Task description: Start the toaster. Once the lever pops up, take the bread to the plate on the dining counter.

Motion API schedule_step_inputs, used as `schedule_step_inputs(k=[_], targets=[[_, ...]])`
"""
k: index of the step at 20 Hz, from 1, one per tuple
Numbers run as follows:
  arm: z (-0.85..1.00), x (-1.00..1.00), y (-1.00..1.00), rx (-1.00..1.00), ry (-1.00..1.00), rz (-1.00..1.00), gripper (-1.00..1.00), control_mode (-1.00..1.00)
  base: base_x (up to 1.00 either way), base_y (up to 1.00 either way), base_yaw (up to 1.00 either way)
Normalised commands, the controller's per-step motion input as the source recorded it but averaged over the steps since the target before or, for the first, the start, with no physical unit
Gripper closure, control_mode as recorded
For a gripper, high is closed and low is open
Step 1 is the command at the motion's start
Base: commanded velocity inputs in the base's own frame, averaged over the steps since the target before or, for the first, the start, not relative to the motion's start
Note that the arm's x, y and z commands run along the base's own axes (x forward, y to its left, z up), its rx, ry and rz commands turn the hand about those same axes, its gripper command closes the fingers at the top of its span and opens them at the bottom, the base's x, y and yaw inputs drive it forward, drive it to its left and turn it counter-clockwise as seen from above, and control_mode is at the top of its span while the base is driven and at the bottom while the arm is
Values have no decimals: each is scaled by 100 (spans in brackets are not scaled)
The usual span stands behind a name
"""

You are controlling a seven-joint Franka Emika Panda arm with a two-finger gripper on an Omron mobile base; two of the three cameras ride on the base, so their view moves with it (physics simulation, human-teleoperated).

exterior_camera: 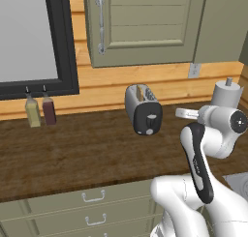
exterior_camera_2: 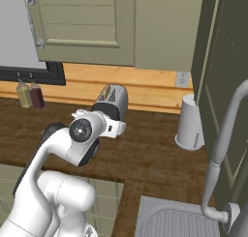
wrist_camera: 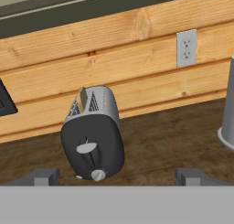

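Here, in the left base view, the toaster (exterior_camera: 143,109) stands on the dark wood worktop (exterior_camera: 72,154) against the plank wall, its black end panel facing the camera. The lever (exterior_camera: 152,119) sits on that panel with the round knob (exterior_camera: 149,131) below it, and a tan edge of the bread (exterior_camera: 140,92) shows in one slot. Two bottles (exterior_camera: 40,111) stand well to the left of the toaster under a dark window frame (exterior_camera: 63,42); a wall socket (exterior_camera: 194,70) is up to its right. The arm's wrist is to the right of the toaster.

From the right base view, the toaster (exterior_camera_2: 111,101) is partly hidden behind the arm's wrist, so its panel cannot be read. This side adds a pale cylinder (exterior_camera_2: 191,122) on the worktop to the right of the toaster, a sink (exterior_camera_2: 174,219) and a curved cabinet handle nearer the camera.

In the hand view, the toaster (wrist_camera: 93,131) appears tilted, with lever (wrist_camera: 86,148), knob (wrist_camera: 98,175) and bread (wrist_camera: 82,97) all plain. The gripper (wrist_camera: 117,176) is short of the toaster, its fingertips (wrist_camera: 43,176) spread wide apart with nothing between them.
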Motion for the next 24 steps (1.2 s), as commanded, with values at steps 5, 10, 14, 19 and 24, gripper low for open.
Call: schedule_step_inputs(k=[5, 10, 14, 19, 24], targets=[[0, 0, 0, 0, 0, 0, -100, -100, 0, 0, 0], [0, 0, 0, 0, 0, 0, -100, -100, 0, 0, 0], [0, 0, 0, 0, 0, 0, -100, -100, 0, 0, 0], [0, 0, 0, 0, 0, 0, -100, -100, 0, 0, 0], [0, 0, 0, 0, 0, 0, -100, -100, 0, 0, 0]])
